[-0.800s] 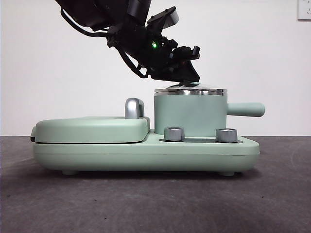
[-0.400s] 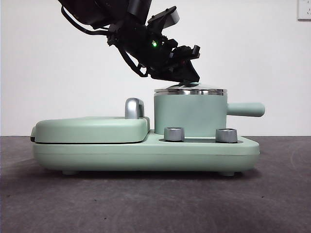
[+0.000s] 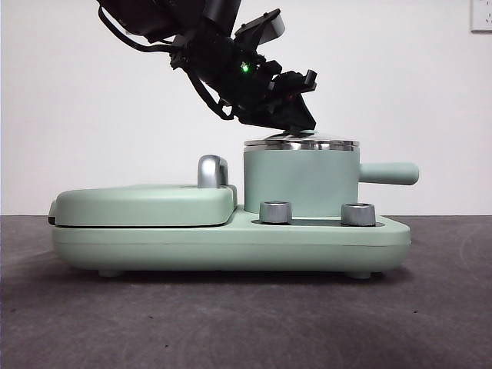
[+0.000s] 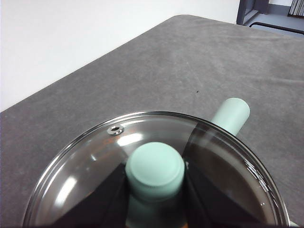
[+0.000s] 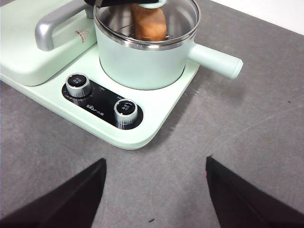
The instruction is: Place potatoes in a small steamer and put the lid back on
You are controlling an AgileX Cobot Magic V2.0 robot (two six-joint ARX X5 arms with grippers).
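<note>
The small mint-green steamer [image 3: 300, 183] stands on the right half of the cooker base, its straight handle [image 3: 388, 173] pointing right. The glass lid [image 3: 301, 144] sits flat on its steel rim. My left gripper [image 3: 296, 129] comes down from the upper left onto the lid. In the left wrist view its jaws press both sides of the mint knob [image 4: 155, 166]. The orange-brown potato [image 5: 148, 21] shows inside the steamer [image 5: 142, 61] through the glass in the right wrist view. My right gripper [image 5: 154, 190] is open and empty above the grey table in front of the cooker.
The flat mint griddle cover [image 3: 146, 204] with its chrome handle [image 3: 211, 171] fills the left half of the cooker base [image 3: 231, 246]. Two steel dials [image 3: 275, 212] [image 3: 357, 214] sit on the front panel. Grey table lies all around.
The left arm has barely moved; the lid stays on the steamer. Nothing else has moved.
</note>
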